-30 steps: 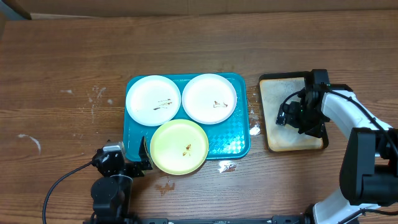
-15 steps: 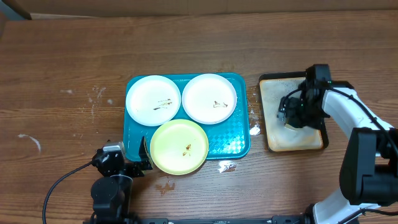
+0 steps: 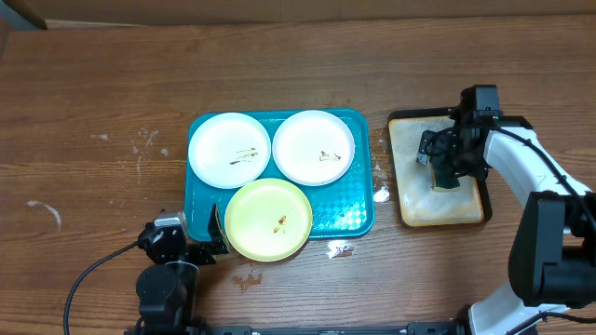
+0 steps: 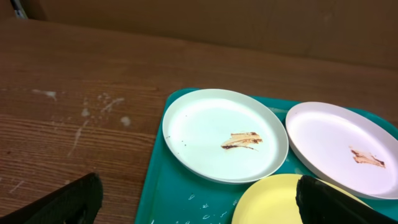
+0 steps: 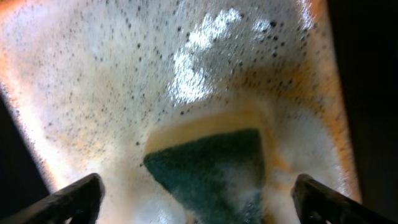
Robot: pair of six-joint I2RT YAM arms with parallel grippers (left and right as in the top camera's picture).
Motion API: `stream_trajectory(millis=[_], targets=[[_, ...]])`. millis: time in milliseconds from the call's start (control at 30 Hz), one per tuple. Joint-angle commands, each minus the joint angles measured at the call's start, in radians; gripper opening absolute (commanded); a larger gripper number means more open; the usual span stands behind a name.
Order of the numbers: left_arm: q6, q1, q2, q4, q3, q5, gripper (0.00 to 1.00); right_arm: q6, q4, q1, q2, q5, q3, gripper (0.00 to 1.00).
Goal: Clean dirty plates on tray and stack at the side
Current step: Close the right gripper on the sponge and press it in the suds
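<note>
My surface [image 3: 93, 93] is matt, grained wood; the tray [image 3: 346, 210] is glossy wet plastic, the plates [image 3: 216, 140] smooth, the sponge [image 5: 211, 168] coarse green fibre flecked with foam.

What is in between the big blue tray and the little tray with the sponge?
Overhead shows only wooden table there, with shiny wet splashes beside the blue tray.

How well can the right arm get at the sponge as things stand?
Probably yes. The right gripper hangs open right above the small tray. Its wrist view shows the green sponge lying just ahead of it on the tray floor, with nothing covering it.
</note>
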Motion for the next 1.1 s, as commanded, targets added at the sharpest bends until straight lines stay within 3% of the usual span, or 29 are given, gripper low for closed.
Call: stream_trajectory(millis=[0,200,567,733,833,933,1067], targets=[[0.000,0.005,-0.007,0.001,-0.009,-0.003,1.00,-0.012,0.018,-0.019,0.001,0.017,0.031,0.96],[0.000,0.005,-0.007,0.002,-0.009,-0.003,1.00,-0.026,0.032,-0.030,0.018,-0.002,0.031,0.88],[0.000,0.005,-0.006,0.001,-0.009,-0.003,1.00,-0.032,0.078,-0.029,0.084,-0.067,0.031,0.91],[0.000,0.005,-0.007,0.002,-0.009,-0.002,1.00,-0.032,0.088,-0.029,0.089,-0.067,0.031,0.57],[0.000,0.005,-0.007,0.001,-0.009,-0.003,1.00,-0.031,0.093,-0.029,0.089,-0.067,0.031,0.27],[0.000,0.005,-0.007,0.001,-0.009,-0.003,1.00,-0.031,0.094,-0.029,0.089,-0.066,0.031,0.07],[0.000,0.005,-0.007,0.001,-0.009,-0.003,1.00,-0.027,0.093,-0.029,0.089,-0.066,0.031,0.04]])
